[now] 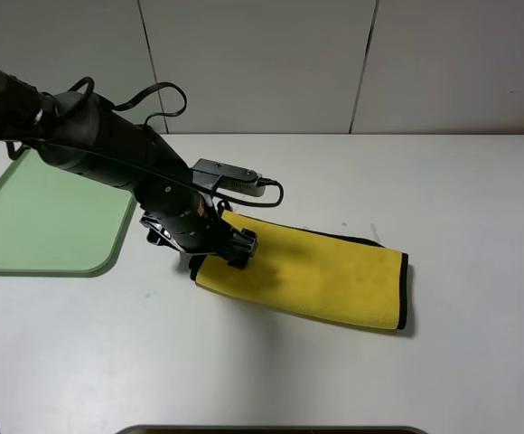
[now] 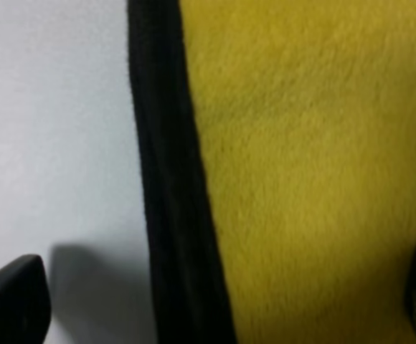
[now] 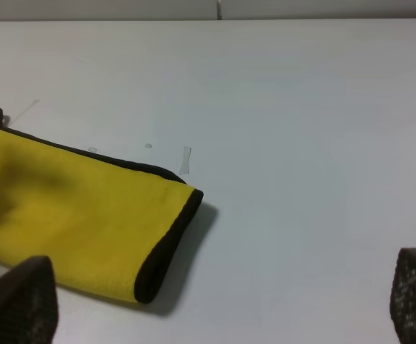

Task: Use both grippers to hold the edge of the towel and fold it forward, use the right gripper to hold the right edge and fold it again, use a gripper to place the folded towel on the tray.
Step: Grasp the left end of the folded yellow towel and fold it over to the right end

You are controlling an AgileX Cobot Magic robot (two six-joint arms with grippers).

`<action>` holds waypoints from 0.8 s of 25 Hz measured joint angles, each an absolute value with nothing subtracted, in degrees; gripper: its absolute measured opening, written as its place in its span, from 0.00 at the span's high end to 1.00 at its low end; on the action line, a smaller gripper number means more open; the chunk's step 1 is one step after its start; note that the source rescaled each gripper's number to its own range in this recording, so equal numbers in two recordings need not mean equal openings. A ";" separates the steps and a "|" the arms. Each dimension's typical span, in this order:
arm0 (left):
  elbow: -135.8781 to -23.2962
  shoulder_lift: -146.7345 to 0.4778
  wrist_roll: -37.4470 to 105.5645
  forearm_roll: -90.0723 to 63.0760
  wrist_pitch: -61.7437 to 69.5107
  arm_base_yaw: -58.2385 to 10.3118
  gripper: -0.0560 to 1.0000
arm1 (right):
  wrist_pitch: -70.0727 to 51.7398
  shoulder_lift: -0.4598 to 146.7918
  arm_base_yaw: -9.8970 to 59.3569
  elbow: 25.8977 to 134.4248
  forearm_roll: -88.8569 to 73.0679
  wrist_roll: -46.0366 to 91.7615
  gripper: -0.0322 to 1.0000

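Left fingers (image 2: 11,301) apart, astride one edge of the folded towel (image 1: 325,276) (tray (image 1: 45,226) nearby)

Lab bench setup: bare white table (image 1: 461,181), panelled wall (image 1: 262,63).

The yellow towel (image 3: 72,215) lies flat on the white table (image 3: 301,143), the hand (image 3: 216,297) spread wide.

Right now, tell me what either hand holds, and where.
Nothing. The left hand is open astride the towel edge; the right hand is open, off it.
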State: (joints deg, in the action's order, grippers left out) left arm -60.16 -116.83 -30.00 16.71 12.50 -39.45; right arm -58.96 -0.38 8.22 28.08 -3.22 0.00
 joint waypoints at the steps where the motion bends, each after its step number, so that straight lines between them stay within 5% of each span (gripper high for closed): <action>1: -60.17 -117.00 -30.00 16.70 12.26 -39.45 0.00 | -58.96 -0.38 8.22 28.08 -3.22 0.00 0.00; 10: -60.57 -117.62 -29.82 16.70 11.35 -39.45 0.21 | -58.96 -0.38 8.22 28.08 -3.22 0.00 0.00; 20: -60.57 -117.68 -29.82 16.48 10.40 -39.45 0.76 | -58.96 -0.38 8.22 28.08 -3.22 0.00 0.00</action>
State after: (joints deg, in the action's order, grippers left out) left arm -60.57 -117.68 -29.82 16.48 10.40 -39.45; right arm -58.96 -0.38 8.22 28.08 -3.22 0.00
